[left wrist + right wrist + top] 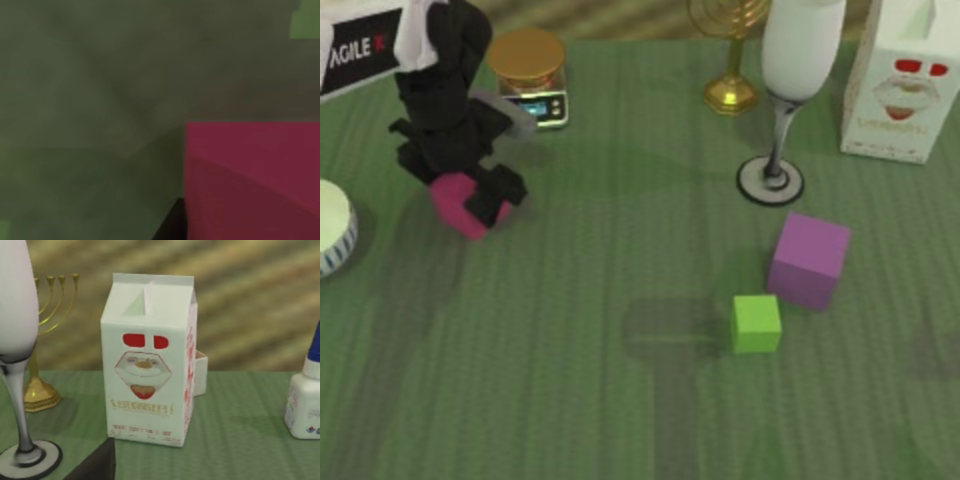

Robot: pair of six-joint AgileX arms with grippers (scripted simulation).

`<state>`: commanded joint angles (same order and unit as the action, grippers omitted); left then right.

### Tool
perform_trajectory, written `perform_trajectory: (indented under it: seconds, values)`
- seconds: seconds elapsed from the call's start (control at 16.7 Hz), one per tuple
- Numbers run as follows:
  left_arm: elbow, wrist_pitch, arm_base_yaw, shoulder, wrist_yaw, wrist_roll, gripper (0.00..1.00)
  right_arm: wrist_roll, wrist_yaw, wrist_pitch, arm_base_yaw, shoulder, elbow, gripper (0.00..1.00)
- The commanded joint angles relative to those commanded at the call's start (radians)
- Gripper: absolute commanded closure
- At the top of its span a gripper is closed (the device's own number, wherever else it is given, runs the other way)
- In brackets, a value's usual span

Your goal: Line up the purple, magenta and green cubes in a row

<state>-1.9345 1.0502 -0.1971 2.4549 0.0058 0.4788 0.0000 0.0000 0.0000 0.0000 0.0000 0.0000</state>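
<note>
— Top view: where is the left gripper (pixel 470 205)?
— Far left, grasping the magenta cube (pixel 460 205) (partly hidden).
— The others?
— Green cube (pixel 757 323) touches the purple cube (pixel 809 259), right.

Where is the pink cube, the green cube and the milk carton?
magenta cube (pixel 452 207), top view, visible side under the left arm.
green cube (pixel 756 316), top view, top face.
milk carton (pixel 145 385), right wrist view, front panel.
</note>
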Motion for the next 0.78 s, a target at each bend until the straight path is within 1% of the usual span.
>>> perform_trajectory:
  seconds: [0.3,0.66,0.78]
  values:
    - [-0.018,0.024,-0.003,-0.021,0.007,-0.001,1.00,0.000,0.000,0.000,0.000,0.000,0.000,0.00]
    - [-0.169,0.217,0.012,-0.058,0.007,-0.003,1.00,0.000,0.000,0.000,0.000,0.000,0.000,0.00]
    - [-0.194,0.247,0.016,-0.067,0.006,-0.004,1.00,0.000,0.000,0.000,0.000,0.000,0.000,0.00]
